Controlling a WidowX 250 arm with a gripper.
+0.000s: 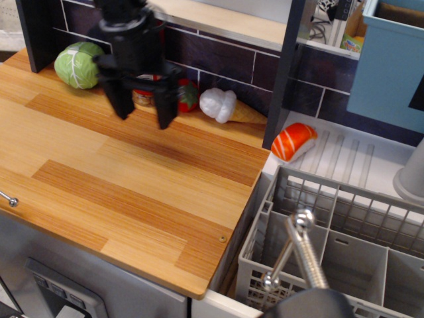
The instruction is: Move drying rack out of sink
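Observation:
The light-grey slatted drying rack (344, 238) sits in the sink at the lower right, with its dividers showing. The sink itself is mostly hidden under it; its chrome ball-tipped faucet (301, 255) rises in front of the rack. My black gripper (144, 112) hangs open and empty above the wooden counter (119, 179), far to the left of the rack, near the back wall. It is blurred by motion.
Along the back wall stand a green cabbage (78, 64), a jar half hidden behind the gripper, a strawberry (189, 95) and an ice-cream cone (228, 108). A salmon sushi piece (293, 141) lies on the ribbed white drainboard (358, 159). A dark post (285, 73) stands between counter and drainboard.

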